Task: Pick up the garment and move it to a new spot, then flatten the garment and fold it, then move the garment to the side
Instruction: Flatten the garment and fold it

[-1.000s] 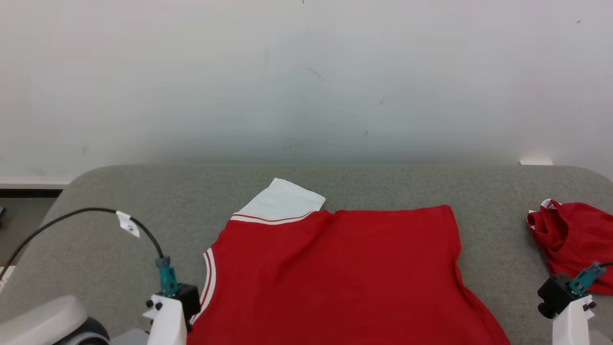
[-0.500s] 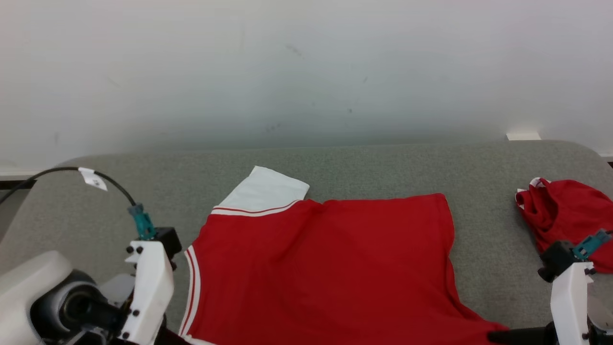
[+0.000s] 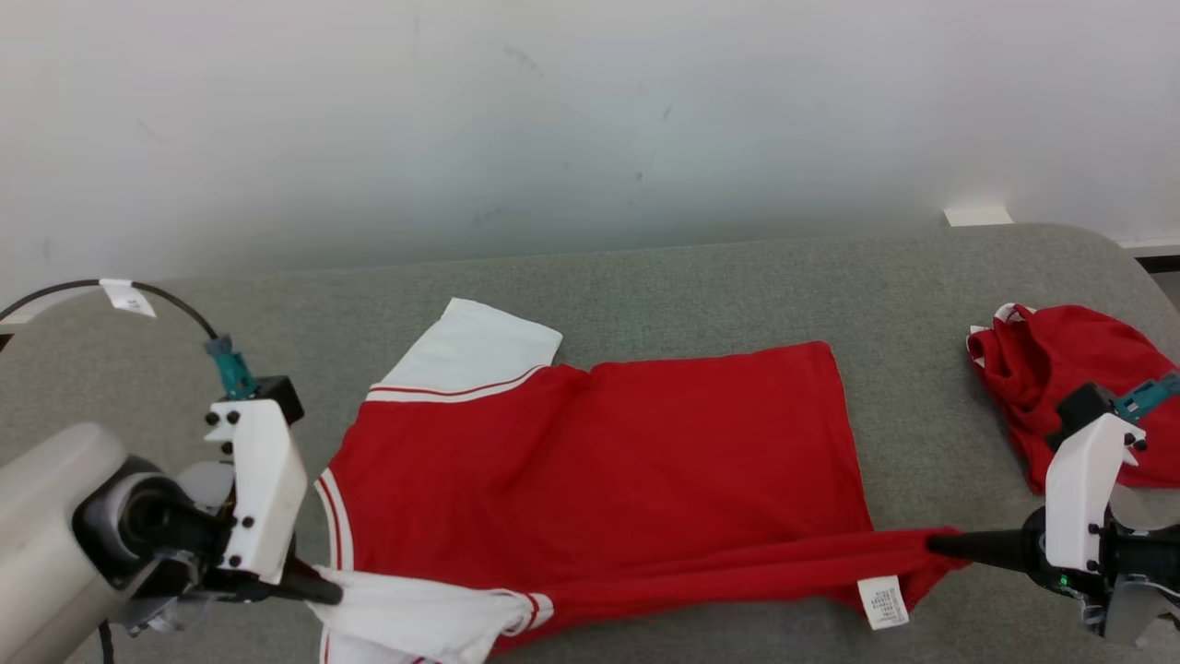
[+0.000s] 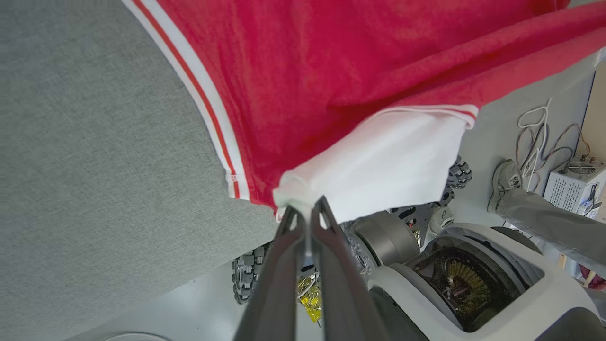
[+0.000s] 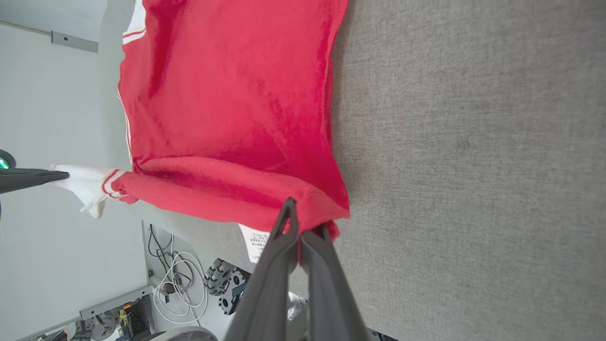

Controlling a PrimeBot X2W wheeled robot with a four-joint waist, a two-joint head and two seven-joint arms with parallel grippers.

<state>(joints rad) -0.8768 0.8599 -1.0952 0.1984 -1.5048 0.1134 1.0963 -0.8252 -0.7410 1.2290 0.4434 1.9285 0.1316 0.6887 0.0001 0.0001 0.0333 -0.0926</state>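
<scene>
Red shirt point(image 3: 599, 461) on the grey table point(image 3: 737, 267), long axis running left to right: sleeved end toward the robot's left, hem point(image 3: 843, 433) toward its right. Near edge raised and taut between the grippers. Left gripper point(image 3: 323, 593) pinches the near white sleeve point(image 3: 415, 618); right gripper point(image 3: 936, 542) pinches the hem's near corner.

**Around the work surface**

A crumpled red cloth point(image 3: 1032, 360) lies at the right end of the grey felt table point(image 3: 701, 277), before a white wall point(image 3: 590, 111). On the floor below: loose cables point(image 4: 535, 137), a pale box point(image 4: 573, 184), perhaps a person's shoe point(image 4: 504, 184).
</scene>
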